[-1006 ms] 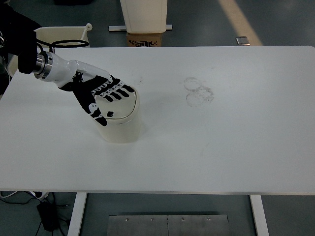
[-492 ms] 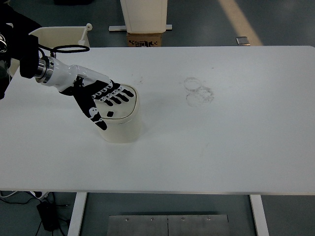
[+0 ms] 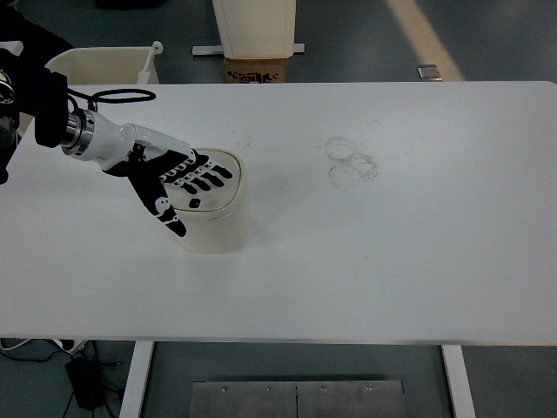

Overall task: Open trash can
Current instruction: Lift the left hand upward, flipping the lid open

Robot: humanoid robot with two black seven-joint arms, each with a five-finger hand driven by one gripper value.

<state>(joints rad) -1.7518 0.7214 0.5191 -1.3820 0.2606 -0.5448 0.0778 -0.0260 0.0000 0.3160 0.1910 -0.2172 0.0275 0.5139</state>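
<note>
A small cream trash can (image 3: 218, 222) with a rounded lid stands upright on the white table (image 3: 392, 252), left of centre. My left hand (image 3: 184, 181), black and white, lies flat over the lid with its fingers spread and holding nothing. The fingertips (image 3: 221, 171) reach nearly to the lid's right edge, and the thumb hangs down past the can's left side. The lid looks down and level. The left forearm comes in from the upper left. No right arm shows.
A cream bin (image 3: 104, 63) and a black cable loop (image 3: 122, 92) sit off the table's far left corner. A cardboard box (image 3: 256, 68) under a white stand is behind the far edge. Faint ring marks (image 3: 350, 162) stain the table's middle.
My left hand has come down a little over the lid. The can has stayed in place.
</note>
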